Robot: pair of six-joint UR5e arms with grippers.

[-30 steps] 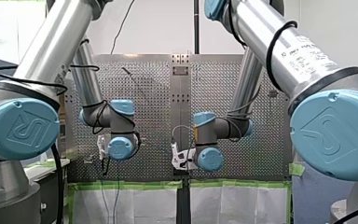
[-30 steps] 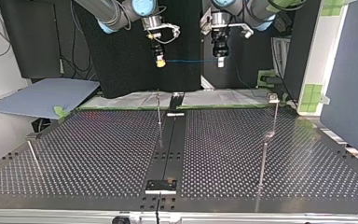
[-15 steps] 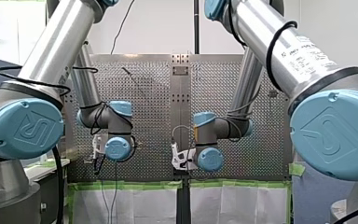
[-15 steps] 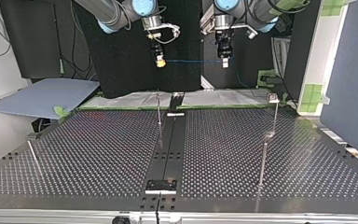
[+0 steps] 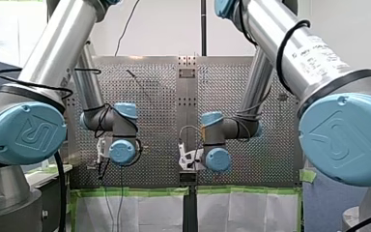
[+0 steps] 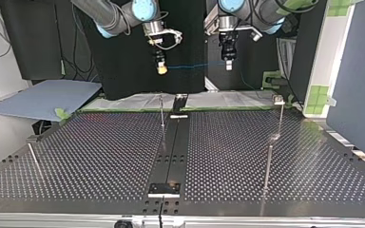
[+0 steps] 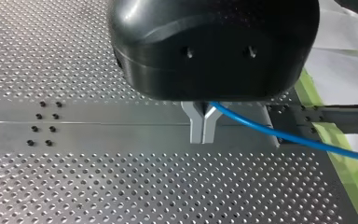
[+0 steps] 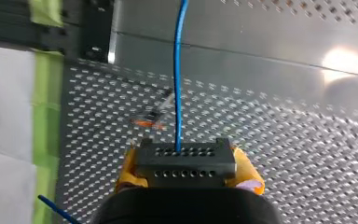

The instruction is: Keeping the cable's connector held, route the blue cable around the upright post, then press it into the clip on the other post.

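Observation:
In the top view the thin blue cable (image 6: 195,65) stretches in the air between my two grippers, high above the far edge of the table. My right gripper (image 6: 160,69), with yellow pads (image 8: 248,171), is shut on the cable's black connector (image 8: 185,167); the cable (image 8: 179,79) runs straight ahead from it. My left gripper (image 6: 227,61) has its metal fingers (image 7: 197,128) shut on the blue cable (image 7: 284,136), which trails off to one side. A thin upright post (image 6: 162,111) stands below the grippers. A post with a small head (image 6: 279,113) stands at the top view's right.
Another slim post (image 6: 267,161) stands nearer at the top view's right, and a leaning one (image 6: 34,160) at its left. A dark centre strip (image 6: 173,142) ends in a bracket (image 6: 164,189). Green tape (image 8: 46,102) and white sheeting edge the perforated table (image 6: 100,152).
My right gripper has come a little way down the top view and tilted, so the cable now slopes slightly. My left gripper has shifted slightly toward that view's right. Both grips are unchanged.

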